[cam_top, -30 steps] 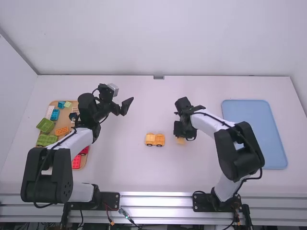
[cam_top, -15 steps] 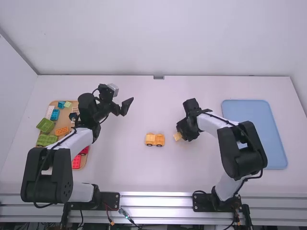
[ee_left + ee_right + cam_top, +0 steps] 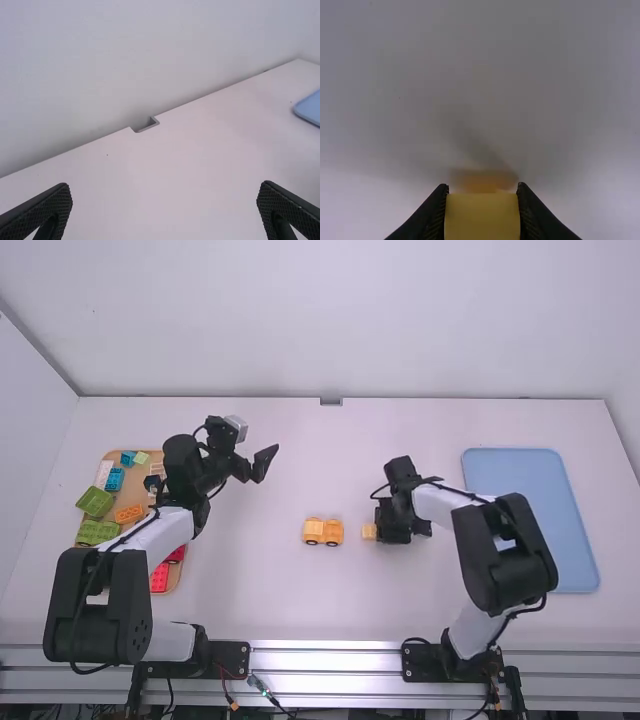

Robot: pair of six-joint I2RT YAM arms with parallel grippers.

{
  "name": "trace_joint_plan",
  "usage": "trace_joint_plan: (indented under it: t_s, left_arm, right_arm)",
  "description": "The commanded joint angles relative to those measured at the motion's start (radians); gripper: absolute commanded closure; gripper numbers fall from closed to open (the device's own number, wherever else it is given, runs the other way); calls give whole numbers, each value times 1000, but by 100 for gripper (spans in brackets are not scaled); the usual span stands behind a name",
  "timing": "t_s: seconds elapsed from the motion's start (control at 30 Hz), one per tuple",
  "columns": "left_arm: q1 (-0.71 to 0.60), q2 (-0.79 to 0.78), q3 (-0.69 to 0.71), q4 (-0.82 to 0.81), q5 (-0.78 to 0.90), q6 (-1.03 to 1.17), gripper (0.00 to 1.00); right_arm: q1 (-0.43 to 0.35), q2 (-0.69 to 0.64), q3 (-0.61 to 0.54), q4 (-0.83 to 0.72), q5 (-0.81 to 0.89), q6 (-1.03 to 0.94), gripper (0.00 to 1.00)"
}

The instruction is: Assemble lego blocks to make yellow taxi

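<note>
High view
Yellow-orange plastic toy car: on the white table, wheels toward 6 o'clock, its long way going from 9 to 3 o'clock.
Small yellow plastic block: near the car, at its 3 o'clock. So from the block, the car is at 9 o'clock. I can't tell if the block touches the table.
Black right gripper: at the block's 3 o'clock side, nearer the car than the other hand is.
Black left gripper: up between 10 and 11 o'clock from the car, out of the way.
Tan tray with bright blocks: far off at 9 o'clock, partly under the left arm.
Flat blue tray: far off at 3 o'clock, past the right gripper.
Next move: I think the right gripper should let go of the block here, then back away.

Left wrist view
Left gripper: fingers wide apart, with no block in them.
Blue tray: a corner peeks in, well away from the fingers.

Right wrist view
Right gripper: pinching the yellow block, one finger on each side.
Block: looks square here, so I can't pick a long side.
</note>
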Motion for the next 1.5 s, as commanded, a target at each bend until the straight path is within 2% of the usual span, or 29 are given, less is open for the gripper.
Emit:
trace_joint_plan:
  t_s: [0.0,0.03,0.07,0.13,0.17,0.2,0.47,0.63,0.77,0.8,0.87,0.9,1.0,1.07,1.13,1.27,1.33,1.47]
  left_arm:
    - [4,7,-6,-1,7,0,1]
    - [4,7,-6,-2,7,0,1]
    - [3,7,-6,-4,7,0,1]
    - [3,7,-6,-5,7,0,1]
    - [3,7,-6,-8,7,0,1]
    - [4,7,-6,-9,7,0,1]
    - [3,7,-6,-20,7,0,1]
    - [3,7,-6,-22,4,1,1]
    - [4,7,-6,-22,5,1,1]
    - [3,7,-6,-22,4,1,1]
    - [3,7,-6,-22,5,1,1]
    - [3,7,-6,-22,4,0,1]
    - [4,7,-6,-22,7,6,1]
    - [3,7,-6,-14,3,8,1]
    - [3,7,-6,6,4,7,1]
    - [4,7,-6,30,5,8,1]
    - [-2,7,-6,29,4,6,1]
    - [-3,7,-6,-5,33,31,1]
  right_arm:
    - [0,11,-7,2,2,32,67]
    - [0,11,-6,5,3,32,61]
    - [0,11,-7,5,7,32,47]
    - [-1,11,-7,5,9,32,30]
    - [-2,11,-7,5,9,32,6]
    - [-2,11,-7,5,9,32,1]
    - [-20,11,1,5,7,-2,1]
    - [-70,8,91,-1,-153,-378,1]
    - [-105,8,225,-86,-329,-990,1]
    - [-108,8,236,-96,-343,-1056,1]
    - [-123,8,315,-172,-444,-1452,1]
    - [-126,8,335,-197,-452,-1548,1]
    - [-124,8,404,-318,-407,-2030,1]
    - [-123,8,412,-319,-364,-2226,1]
    - [-124,8,401,-236,-210,-2528,1]
    - [-126,8,383,-113,91,-2799,1]
    - [-125,8,378,-82,101,-2827,1]
    - [-106,8,376,-60,18,-2810,1]
